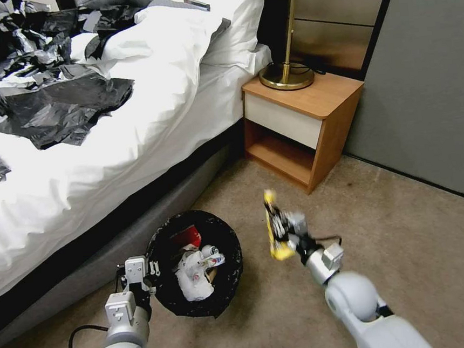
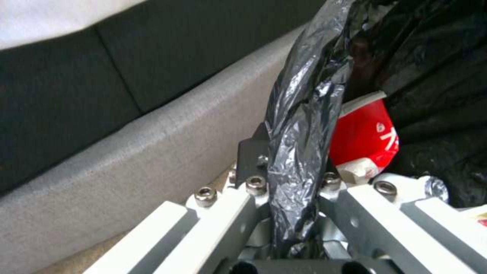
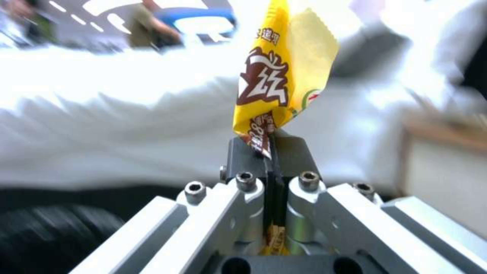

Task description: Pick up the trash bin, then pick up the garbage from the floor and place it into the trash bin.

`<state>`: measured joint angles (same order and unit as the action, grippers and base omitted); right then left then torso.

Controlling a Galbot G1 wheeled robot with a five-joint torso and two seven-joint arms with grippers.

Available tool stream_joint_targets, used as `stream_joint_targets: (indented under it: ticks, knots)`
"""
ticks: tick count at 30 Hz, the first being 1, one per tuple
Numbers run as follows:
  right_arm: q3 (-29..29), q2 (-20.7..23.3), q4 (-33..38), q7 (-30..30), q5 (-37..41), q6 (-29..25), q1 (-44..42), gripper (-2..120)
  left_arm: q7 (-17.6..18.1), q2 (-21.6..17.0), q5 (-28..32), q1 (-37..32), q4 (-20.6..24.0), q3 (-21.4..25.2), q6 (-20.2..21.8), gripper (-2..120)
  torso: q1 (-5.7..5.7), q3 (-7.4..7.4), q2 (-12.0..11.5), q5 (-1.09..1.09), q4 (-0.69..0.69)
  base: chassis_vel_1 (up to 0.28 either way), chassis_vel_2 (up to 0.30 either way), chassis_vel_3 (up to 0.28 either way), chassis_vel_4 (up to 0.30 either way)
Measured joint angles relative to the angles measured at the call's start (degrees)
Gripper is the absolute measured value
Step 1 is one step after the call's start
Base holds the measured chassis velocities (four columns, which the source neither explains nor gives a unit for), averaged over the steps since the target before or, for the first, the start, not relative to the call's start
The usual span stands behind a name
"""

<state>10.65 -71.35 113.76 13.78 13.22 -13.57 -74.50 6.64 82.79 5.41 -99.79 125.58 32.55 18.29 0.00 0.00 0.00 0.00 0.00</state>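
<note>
Holding a small round trash bin [image 1: 199,263] lined with a crinkly black plastic bag, the left pincer [image 1: 144,282] sits at the lower left of the head view, clamped on the bin's left rim. The left wrist view shows its fingers closed on the bag-covered rim [image 2: 296,152], one outside the wall and one inside. The bin appears in the lower centre of the head view, beside the grey base of a white-sheeted bed [image 1: 132,150]. Inside it lie a squashed red-and-white cup [image 1: 188,237], white crumpled tissues [image 1: 194,285] and a small bottle [image 1: 212,259].

Just right of the bin in the head view, the right pincer [image 1: 280,234] is raised, clamped on a crumpled yellow snack wrapper [image 1: 272,227]. The right wrist view shows the fingers pressed together on the wrapper's lower edge [image 3: 266,144], the rest standing up above them.

Judging by this, the bin is already in hand and the step under way is carrying one piece of litter to it. The wrapper is still beside the bin, not over its mouth. The next move seems to call for bringing the right pincer leftward over the opening, then parting its fingers so the light wrapper falls inside rather than catching on the rim.

Crumpled black plastic sheets [image 1: 46,93] lie on the bed at upper left. A wooden nightstand [image 1: 304,130] with a brass lamp [image 1: 288,71] stands at upper right.
</note>
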Motion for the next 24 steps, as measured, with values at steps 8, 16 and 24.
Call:
stream_joint_targets:
  ticks: [8, 16, 24]
  knots:
    - [-8.6, 3.8, 4.7, -1.5, -2.6, 1.2, 1.1, 0, -0.1, 0.2, -0.7, -1.5, 1.0, -0.1, -0.3, 1, 0.00, 0.00, 0.0, 0.00, 0.00, 0.000, 0.000, 0.000, 0.000]
    - [-14.3, 2.8, -3.0, -2.6, -3.7, 1.5, 3.3, 0, -0.1, 0.6, -1.6, -2.1, 1.3, -0.6, -0.5, 1, 0.00, 0.00, 0.0, 0.00, 0.00, 0.000, 0.000, 0.000, 0.000]
    - [-18.1, 0.7, -9.1, -3.6, -4.7, 1.5, 6.1, 0, -0.1, 0.8, -2.0, -2.4, 1.3, -0.9, -0.6, 1, 0.00, 0.00, 0.0, 0.00, 0.00, 0.000, 0.000, 0.000, 0.000]
